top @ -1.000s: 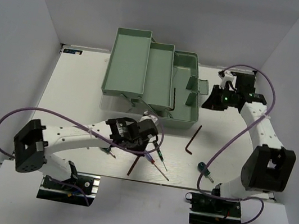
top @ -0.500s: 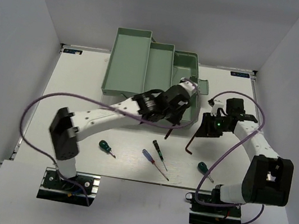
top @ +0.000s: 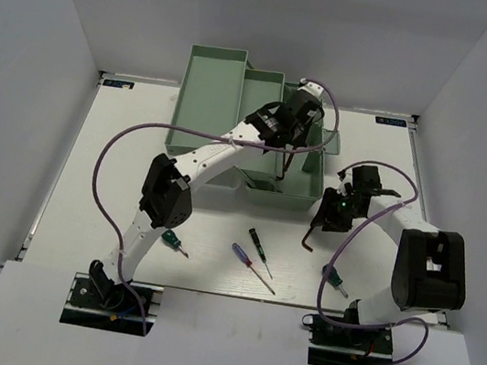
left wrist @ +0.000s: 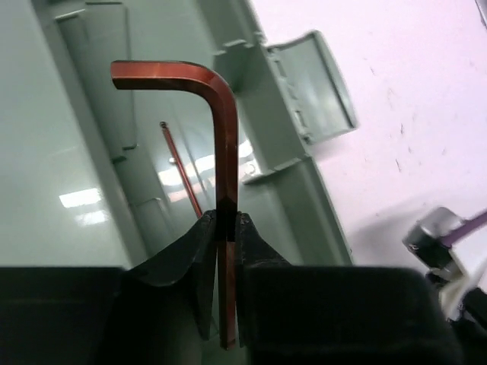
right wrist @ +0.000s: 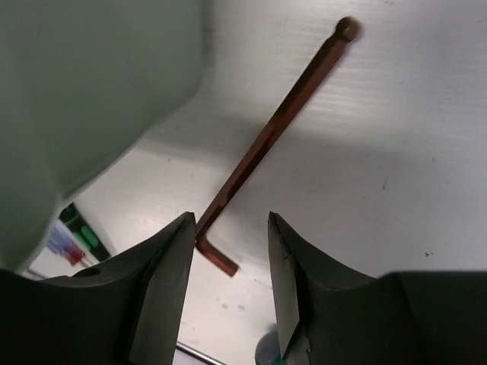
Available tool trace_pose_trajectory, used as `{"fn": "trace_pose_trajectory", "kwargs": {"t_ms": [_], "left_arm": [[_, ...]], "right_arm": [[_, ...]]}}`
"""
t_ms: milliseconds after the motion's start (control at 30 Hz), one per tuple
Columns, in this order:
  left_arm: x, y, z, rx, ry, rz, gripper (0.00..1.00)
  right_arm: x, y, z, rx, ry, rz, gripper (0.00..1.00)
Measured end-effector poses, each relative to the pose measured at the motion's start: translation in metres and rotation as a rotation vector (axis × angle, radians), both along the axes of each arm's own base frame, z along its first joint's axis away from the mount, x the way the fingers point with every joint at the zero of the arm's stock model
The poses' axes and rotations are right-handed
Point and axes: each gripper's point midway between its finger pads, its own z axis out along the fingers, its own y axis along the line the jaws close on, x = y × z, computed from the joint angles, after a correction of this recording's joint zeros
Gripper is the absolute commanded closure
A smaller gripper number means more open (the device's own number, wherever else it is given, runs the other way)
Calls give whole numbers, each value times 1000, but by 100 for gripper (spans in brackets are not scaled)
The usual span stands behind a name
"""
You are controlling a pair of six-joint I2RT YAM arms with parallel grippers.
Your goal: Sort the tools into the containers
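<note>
My left gripper (left wrist: 226,222) is shut on the long leg of a reddish L-shaped hex key (left wrist: 222,144), holding it above the mint-green toolbox base (left wrist: 91,175). A second hex key (left wrist: 181,169) lies inside that base. In the top view the left gripper (top: 291,149) hangs over the base (top: 305,190). My right gripper (right wrist: 228,228) is open just above another hex key (right wrist: 268,134) lying on the table, its bend between the jaws. This hex key (top: 310,237) lies right of the toolbox, under the right gripper (top: 329,213).
Two mint trays (top: 208,103) (top: 259,111) fold out left of the base. A black-handled screwdriver (top: 256,237), a blue-handled one (top: 240,252) and two green stubby screwdrivers (top: 171,241) (top: 332,275) lie near the front. The toolbox wall (right wrist: 91,91) is close to my right gripper.
The left arm swung from the front of the table up over the toolbox, carrying a hex key. The right arm came down from the back right to the table hex key and opened.
</note>
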Motion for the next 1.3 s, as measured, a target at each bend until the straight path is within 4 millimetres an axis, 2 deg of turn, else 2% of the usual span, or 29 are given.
{"fn": "trace_pose_trajectory", "kwargs": {"t_ms": [100, 233, 333, 433, 467, 500, 567, 600, 700, 833, 967, 1033, 1100, 1167, 1300], "left_arm": [[14, 15, -1, 2, 7, 17, 48], [19, 17, 1, -22, 9, 11, 31], [16, 10, 2, -36, 13, -18, 30], [14, 6, 3, -46, 15, -37, 30], [13, 5, 3, -49, 16, -44, 31], [12, 4, 5, -51, 15, -51, 33], [6, 4, 7, -49, 14, -65, 34], [0, 6, 7, -46, 15, -75, 35], [-39, 29, 8, -18, 47, -112, 35], [-109, 70, 34, -38, 47, -178, 34], [-181, 111, 59, -110, 44, -261, 38], [-207, 126, 55, -140, 75, -293, 38], [-228, 132, 35, -154, 132, -318, 38], [-248, 138, -4, -125, 238, -324, 37], [-273, 144, -75, -20, 453, -310, 28]], "right_arm": [[1, 0, -8, -9, 14, -56, 51], [4, 2, -16, -14, 30, -123, 51], [11, 6, -16, -16, 18, -152, 51], [16, 8, -17, -34, 9, -176, 59], [17, 7, -18, -45, 4, -180, 62], [19, 7, -18, -59, -1, -186, 72], [23, 3, -21, -94, -5, -201, 82], [24, 2, -22, -107, -5, -211, 90], [28, -2, -22, -139, -1, -239, 100], [29, -13, -21, -167, 1, -277, 100], [23, -46, -18, -244, 14, -331, 100], [20, -62, -11, -276, 6, -354, 100], [24, -77, 7, -293, -40, -371, 100], [34, -80, 27, -286, -105, -361, 100], [61, -69, 83, -201, -309, -287, 100]]}}
